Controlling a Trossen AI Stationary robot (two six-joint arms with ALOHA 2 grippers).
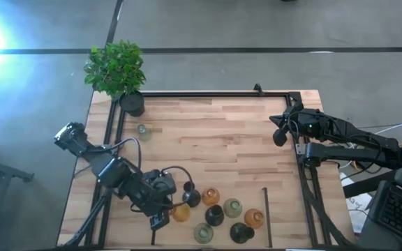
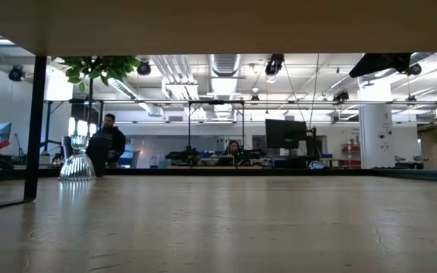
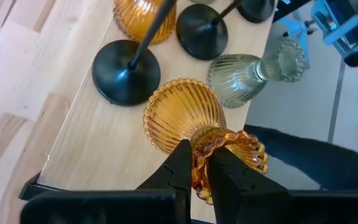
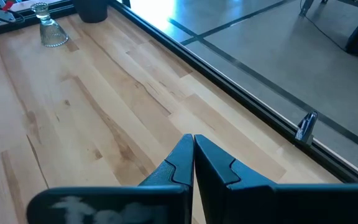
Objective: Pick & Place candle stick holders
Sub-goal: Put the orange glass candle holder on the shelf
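1. Left gripper (image 3: 201, 177) is clenched on the beaded neck of an amber holder (image 3: 182, 115) at the near edge of the table (image 1: 222, 132), beside the cluster of black, amber and pale green holders (image 1: 218, 213).
2. Risk: the fingers pinch only the narrow beaded rim, so the ribbed glass may twist or slip out on lifting.
3. Risk: a black holder (image 3: 126, 71) and a pale green holder (image 3: 238, 78) stand just beside it; a sideways sweep could topple them.
4. Risk: the table edge is close, so a dropped holder may roll off.
5. One pale holder (image 1: 143, 130) stands apart near the plant pot (image 1: 132, 103).
6. Right gripper (image 4: 193, 163) is shut on nothing, waiting over the table's right side.
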